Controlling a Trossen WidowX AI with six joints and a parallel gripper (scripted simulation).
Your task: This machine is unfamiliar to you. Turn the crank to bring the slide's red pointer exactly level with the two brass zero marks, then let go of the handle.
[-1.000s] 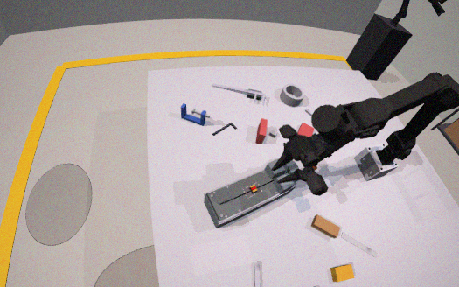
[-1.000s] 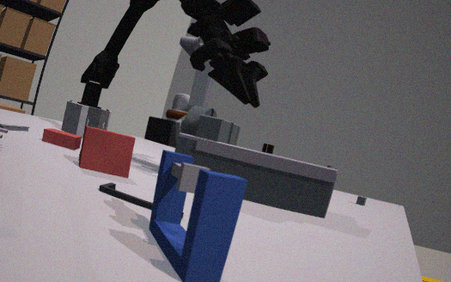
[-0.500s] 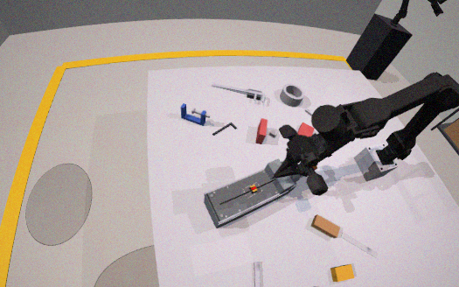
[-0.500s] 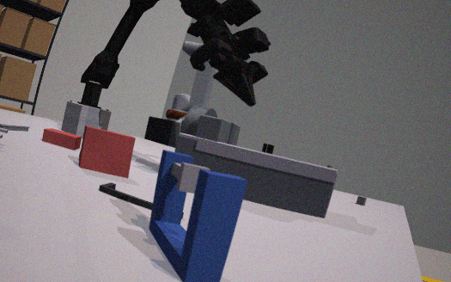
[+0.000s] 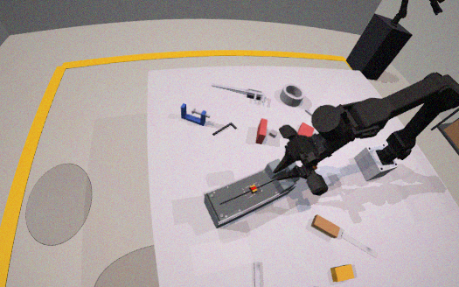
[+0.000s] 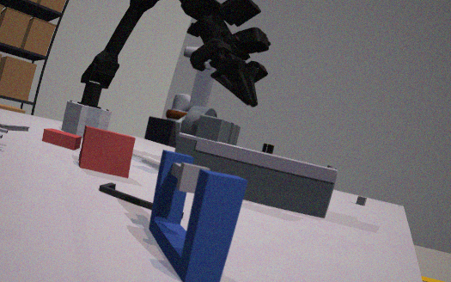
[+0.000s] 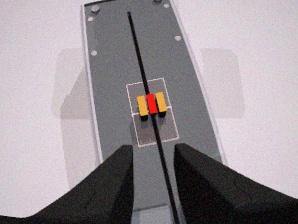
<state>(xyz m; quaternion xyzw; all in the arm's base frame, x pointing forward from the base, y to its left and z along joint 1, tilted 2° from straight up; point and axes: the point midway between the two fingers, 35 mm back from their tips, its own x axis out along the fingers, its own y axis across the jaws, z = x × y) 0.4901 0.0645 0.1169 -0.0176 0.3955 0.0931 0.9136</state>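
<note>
The grey slide machine (image 5: pixel 232 211) (image 6: pixel 284 189) (image 7: pixel 111 85) lies on the table with a dark slot along its top. Its red pointer (image 5: pixel 253 188) (image 7: pixel 152 104) sits between two brass marks (image 7: pixel 142 106) (image 7: pixel 161 102) and looks about level with them in the wrist view. A grey housing (image 6: pixel 217 129) stands at the machine's end nearer the arm. My gripper (image 5: pixel 276 176) (image 6: pixel 254 104) (image 7: pixel 153 155) hangs above the machine, open by a narrow gap, with nothing seen between its fingers. The crank handle is hidden or cannot be made out.
A blue clamp (image 5: pixel 193 119) (image 6: pixel 213 219), a black hex key (image 5: pixel 225 129) and red blocks (image 5: pixel 261 130) (image 6: pixel 108 151) lie on one side of the machine. An orange-handled tool (image 5: pixel 326 226) and a yellow block (image 5: pixel 343 273) lie on the other. A grey ring (image 5: pixel 291 95) is farther back.
</note>
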